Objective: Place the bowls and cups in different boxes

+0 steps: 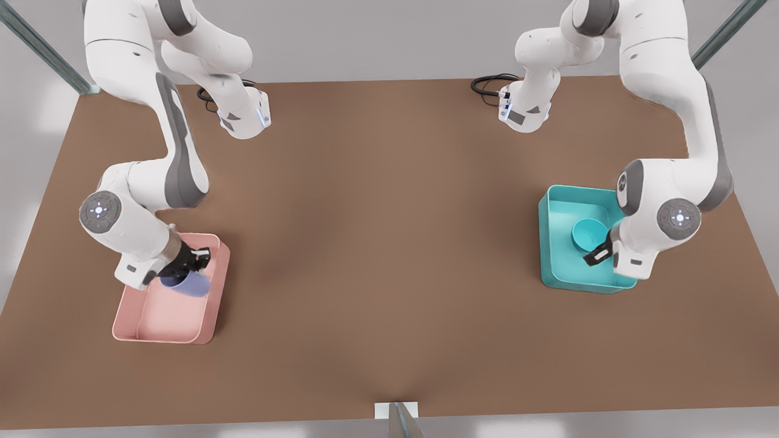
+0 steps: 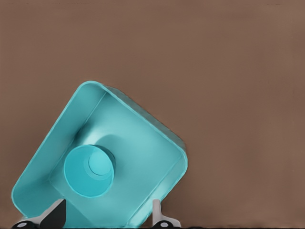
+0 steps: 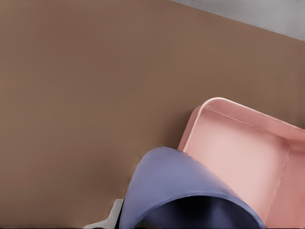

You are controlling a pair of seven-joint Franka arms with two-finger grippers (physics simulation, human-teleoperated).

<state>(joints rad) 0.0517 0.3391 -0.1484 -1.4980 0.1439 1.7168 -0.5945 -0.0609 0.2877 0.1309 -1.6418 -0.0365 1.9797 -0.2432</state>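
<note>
The right jaws, at the front view's left, are clamped on the cup, which hangs tilted above the pink box, near the end of it closest to the arm's base. In the right wrist view the cup sits tight against the camera with its dark mouth turned toward the lens, one pale finger just beside it, and the pink box lies below and beyond it on the brown worktop.

The left jaws, at the front view's right, stand spread apart over the teal box. The bowl rests inside that box, near the side where the arm reaches in, and neither finger touches it. In the left wrist view the bowl lies on the floor of the teal box, and the two fingers sit wide on either side of it, clear of its rim.

Both boxes sit well apart on the worktop, one toward each side edge.
</note>
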